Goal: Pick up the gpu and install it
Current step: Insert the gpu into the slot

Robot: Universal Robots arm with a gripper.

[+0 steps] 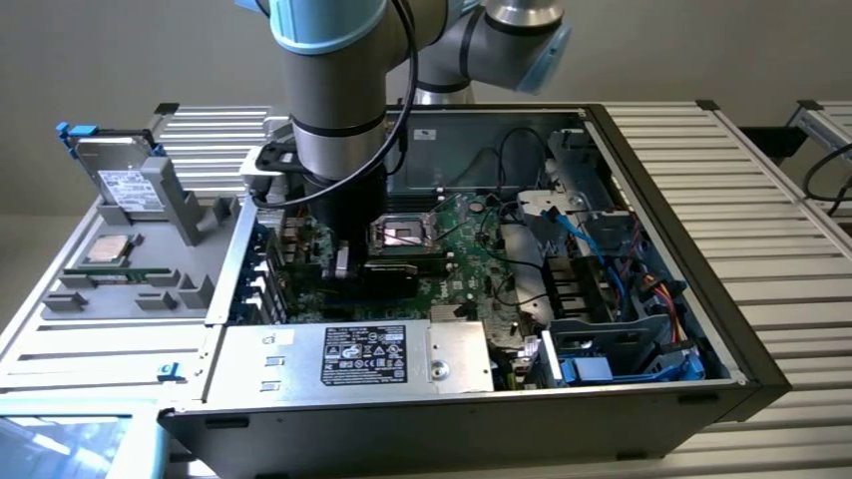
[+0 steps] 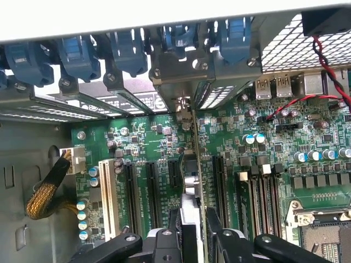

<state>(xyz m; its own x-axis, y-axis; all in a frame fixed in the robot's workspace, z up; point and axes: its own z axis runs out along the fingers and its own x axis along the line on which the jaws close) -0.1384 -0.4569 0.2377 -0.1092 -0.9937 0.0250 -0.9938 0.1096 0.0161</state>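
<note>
gpu (image 2: 193,164) stands on edge in motherboard (image 2: 137,142), inside case (image 1: 745,329).

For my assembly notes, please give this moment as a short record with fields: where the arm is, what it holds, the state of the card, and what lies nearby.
arm position: gripper lowered inside the open computer case, above the motherboard
held item: the gpu, seen edge-on, upright between the jaws
jaws: closed on the card
card state: standing over the expansion slots, its metal bracket end toward the case's rear wall; whether fully seated cannot be told
nearby: empty processor socket, power supply, gray parts tray on the exterior view's left
</note>
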